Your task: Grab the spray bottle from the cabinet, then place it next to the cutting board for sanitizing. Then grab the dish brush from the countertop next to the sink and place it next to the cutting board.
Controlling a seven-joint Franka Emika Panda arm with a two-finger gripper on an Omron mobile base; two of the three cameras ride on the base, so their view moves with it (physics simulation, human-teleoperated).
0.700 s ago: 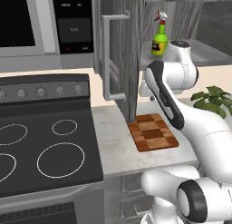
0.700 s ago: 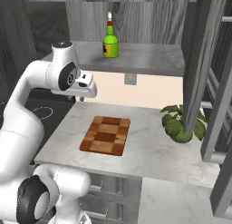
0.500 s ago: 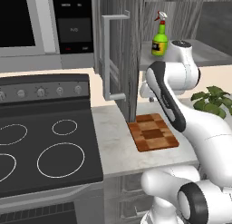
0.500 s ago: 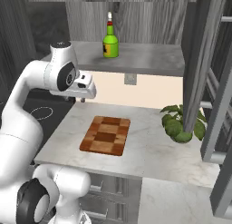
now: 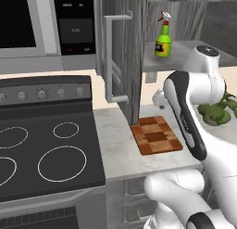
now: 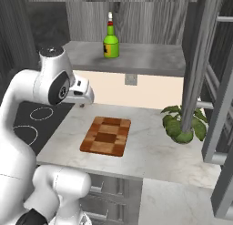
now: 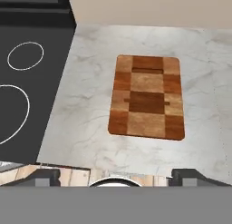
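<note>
Reach for the small green spray bottle [image 6: 110, 41] with red trigger nozzle, upright on the grey shelf of the open grey wood-grain cabinet [image 5: 122, 52].
Gripper [image 7: 115, 177] spread wide, holding nothing, above the checkered wooden cutting board [image 7: 147, 97]. Raise well above board, approach level, centre jaws on bottle body, avoid cabinet door.
</note>
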